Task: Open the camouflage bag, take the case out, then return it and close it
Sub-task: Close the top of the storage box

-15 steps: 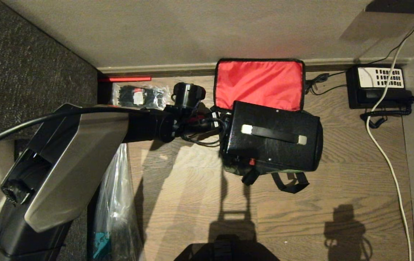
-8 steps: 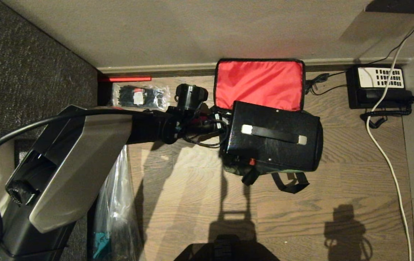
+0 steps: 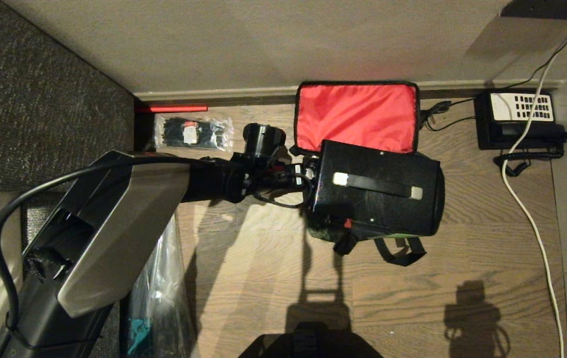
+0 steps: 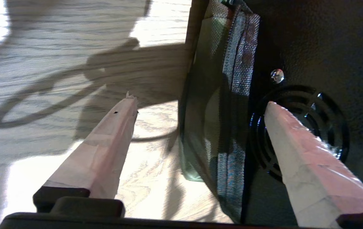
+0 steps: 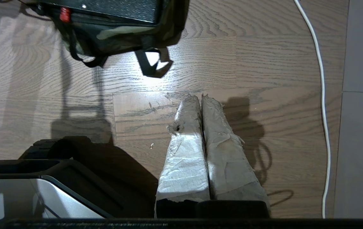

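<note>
Case [image 3: 375,186] seated in open camouflage bag [image 3: 357,115] on the wood floor; no writing readable.
Left gripper [image 4: 200,105] is spread at the bag's end, one finger against the case; right gripper [image 5: 201,99] is pressed together, empty.

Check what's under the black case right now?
The case sits in the open camouflage bag, whose camo side and black straps show below it and whose red-lined lid stands behind. The bag's interior beneath the case is hidden.
</note>
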### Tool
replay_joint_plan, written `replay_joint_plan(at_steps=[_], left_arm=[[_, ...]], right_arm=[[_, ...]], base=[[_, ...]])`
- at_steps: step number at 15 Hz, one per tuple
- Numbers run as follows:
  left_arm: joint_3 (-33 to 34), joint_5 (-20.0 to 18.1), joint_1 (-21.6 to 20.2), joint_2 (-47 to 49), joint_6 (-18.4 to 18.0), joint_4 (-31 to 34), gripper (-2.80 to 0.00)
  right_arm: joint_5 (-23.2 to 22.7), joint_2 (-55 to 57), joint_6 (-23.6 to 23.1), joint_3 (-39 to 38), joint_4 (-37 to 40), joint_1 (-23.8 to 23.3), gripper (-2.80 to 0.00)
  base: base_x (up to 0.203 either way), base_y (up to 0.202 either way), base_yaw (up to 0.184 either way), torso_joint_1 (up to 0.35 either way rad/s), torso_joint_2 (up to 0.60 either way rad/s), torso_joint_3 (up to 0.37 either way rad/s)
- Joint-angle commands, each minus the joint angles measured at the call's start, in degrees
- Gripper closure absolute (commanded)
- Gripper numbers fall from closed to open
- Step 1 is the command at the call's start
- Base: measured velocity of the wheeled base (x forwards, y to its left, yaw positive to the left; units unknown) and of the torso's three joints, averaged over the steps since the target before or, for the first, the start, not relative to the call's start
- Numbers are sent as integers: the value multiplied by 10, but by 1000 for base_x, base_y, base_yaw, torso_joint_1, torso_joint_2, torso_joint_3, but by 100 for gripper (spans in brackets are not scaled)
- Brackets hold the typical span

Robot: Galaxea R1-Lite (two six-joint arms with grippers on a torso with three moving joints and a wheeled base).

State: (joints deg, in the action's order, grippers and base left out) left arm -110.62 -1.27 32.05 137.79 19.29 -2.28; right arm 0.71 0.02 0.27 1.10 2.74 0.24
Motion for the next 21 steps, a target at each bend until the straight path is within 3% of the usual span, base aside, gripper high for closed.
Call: replay_joint_plan(at_steps=[1, 7, 14, 15, 21], left_arm=[[-1, 7, -1, 14, -4, -3, -280], [-3, 16, -34, 26, -9, -13, -280], [-3, -9, -40, 29, -9, -20, -280], [-3, -10, -40, 30, -11, -21, 0], [-6, -24, -40, 29, -6, -23, 0]], right_arm=[[0, -14, 0, 0, 0, 0, 0], [0, -14, 0, 0, 1, 0, 0], [0, -14, 0, 0, 0, 0, 0], [0, -14, 0, 0, 0, 0, 0], [0, -14, 0, 0, 0, 1, 0]], base=[[0, 0, 0, 0, 0, 0], [0, 0, 0, 0, 0, 0], [0, 0, 0, 0, 0, 0], [0, 0, 0, 0, 0, 0], [0, 0, 0, 0, 0, 0]])
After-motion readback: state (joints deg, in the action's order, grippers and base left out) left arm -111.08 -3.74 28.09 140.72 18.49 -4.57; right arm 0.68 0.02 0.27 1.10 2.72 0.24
